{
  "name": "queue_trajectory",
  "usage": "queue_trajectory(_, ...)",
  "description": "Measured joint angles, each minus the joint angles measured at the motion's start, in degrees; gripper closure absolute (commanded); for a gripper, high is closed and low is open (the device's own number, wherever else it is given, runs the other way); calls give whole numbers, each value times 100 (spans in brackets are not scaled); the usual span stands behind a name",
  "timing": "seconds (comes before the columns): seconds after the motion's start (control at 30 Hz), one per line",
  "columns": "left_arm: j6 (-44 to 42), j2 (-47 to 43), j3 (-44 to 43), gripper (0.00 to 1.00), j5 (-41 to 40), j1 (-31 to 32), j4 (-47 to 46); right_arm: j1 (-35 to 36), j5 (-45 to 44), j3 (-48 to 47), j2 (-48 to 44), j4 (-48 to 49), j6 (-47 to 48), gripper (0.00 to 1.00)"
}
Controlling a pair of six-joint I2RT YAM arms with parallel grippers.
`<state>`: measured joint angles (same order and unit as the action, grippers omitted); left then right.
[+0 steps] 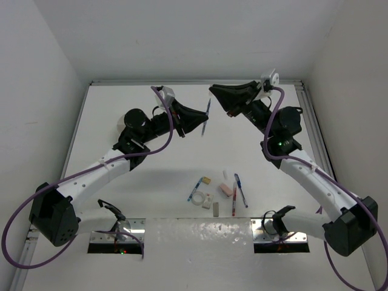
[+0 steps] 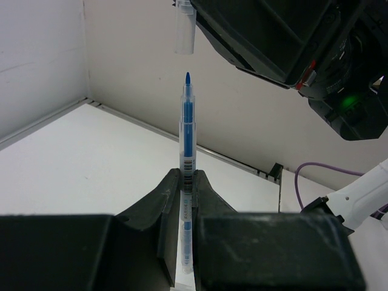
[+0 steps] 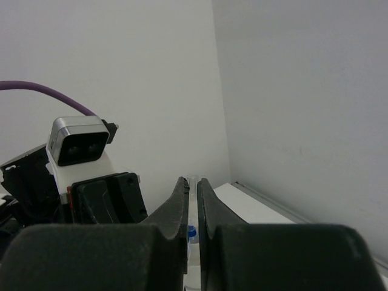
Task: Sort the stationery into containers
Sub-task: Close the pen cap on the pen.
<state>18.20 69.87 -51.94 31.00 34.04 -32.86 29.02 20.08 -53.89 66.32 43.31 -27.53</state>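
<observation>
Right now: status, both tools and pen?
Left tool shut on blue pen, uncapped. Right tool shut on clear cap, apart from pen. Nothing between them.

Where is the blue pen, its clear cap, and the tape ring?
blue pen [image 2: 188, 133], left wrist view, on the barrel below the tip.
clear cap [image 2: 183, 33], left wrist view, on its middle, above the pen's tip.
tape ring [image 1: 197, 198], top external view, on the small clear ring.

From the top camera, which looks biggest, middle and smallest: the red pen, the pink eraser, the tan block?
1. red pen, longest by far.
2. pink eraser.
3. tan block, a bit smaller.
They lie close together, so nearness to the camera doesn't fool you.
</observation>
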Motion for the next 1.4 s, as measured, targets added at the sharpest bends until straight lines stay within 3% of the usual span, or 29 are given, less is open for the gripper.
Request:
queue_trajectory(0.97, -35, 13, 0, 100, -166, 0, -44, 2, -236, 697, -111, 173, -417, 100)
queue_trajectory(1.4, -306, 15, 0, 100, -81, 4, 144, -20, -361, 350, -201, 164, -210, 100)
